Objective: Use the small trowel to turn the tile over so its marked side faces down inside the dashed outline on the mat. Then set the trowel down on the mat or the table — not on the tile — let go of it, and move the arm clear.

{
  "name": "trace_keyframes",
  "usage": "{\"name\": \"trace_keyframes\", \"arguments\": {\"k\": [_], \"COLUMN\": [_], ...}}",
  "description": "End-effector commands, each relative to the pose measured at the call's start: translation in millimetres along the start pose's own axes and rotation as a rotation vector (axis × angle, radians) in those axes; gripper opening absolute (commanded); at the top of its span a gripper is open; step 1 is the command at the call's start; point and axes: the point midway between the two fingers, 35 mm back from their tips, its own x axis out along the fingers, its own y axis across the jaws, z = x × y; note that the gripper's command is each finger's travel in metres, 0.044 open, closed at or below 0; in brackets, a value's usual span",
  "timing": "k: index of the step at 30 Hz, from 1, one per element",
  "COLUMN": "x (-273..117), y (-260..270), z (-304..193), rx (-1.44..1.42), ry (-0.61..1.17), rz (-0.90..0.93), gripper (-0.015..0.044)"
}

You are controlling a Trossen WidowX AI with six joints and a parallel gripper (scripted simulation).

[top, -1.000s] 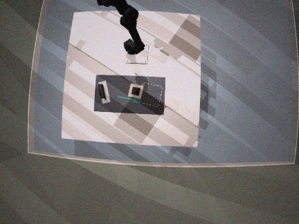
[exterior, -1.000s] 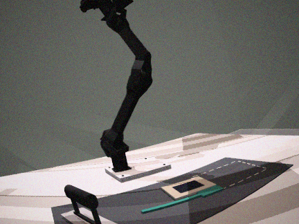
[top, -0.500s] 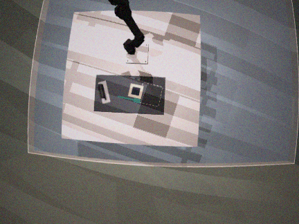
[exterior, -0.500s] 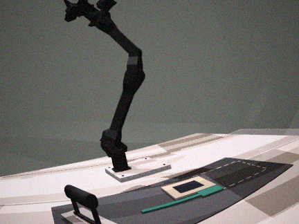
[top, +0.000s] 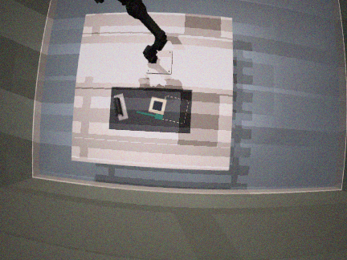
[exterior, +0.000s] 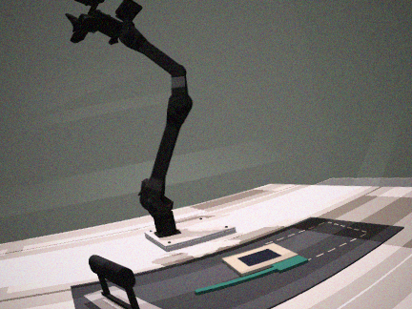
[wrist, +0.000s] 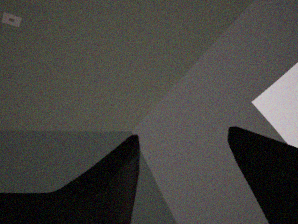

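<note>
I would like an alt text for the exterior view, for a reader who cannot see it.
A tile, dark square up, lies beside a green trowel on a dark mat. A black arm holds its gripper high, away from them.

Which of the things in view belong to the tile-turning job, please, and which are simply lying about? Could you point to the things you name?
Part of the job:
- green trowel (top: 159, 116) (exterior: 292, 263)
- tile (top: 152, 111) (exterior: 235, 264)
- mat (top: 136, 124) (exterior: 176, 286)
- dashed outline (top: 187, 110) (exterior: 350, 227)

Just lying about:
- stand with a black bar (top: 123, 107) (exterior: 113, 271)
</note>
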Motion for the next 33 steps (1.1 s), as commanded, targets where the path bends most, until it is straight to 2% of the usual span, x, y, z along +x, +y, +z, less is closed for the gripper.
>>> {"name": "trace_keyframes", "arguments": {"k": [1,18,33], "x": [10.3,45.5,27.8], "y": [21.1,94.7,125.6], "z": [21.0,140.4,283.7], "rx": [0.045,0.424,0.656], "ry": [-0.079,-0.388,-0.693], "rz": [0.046,0.316,0.611], "gripper": [0.027,0.027,0.027]}}
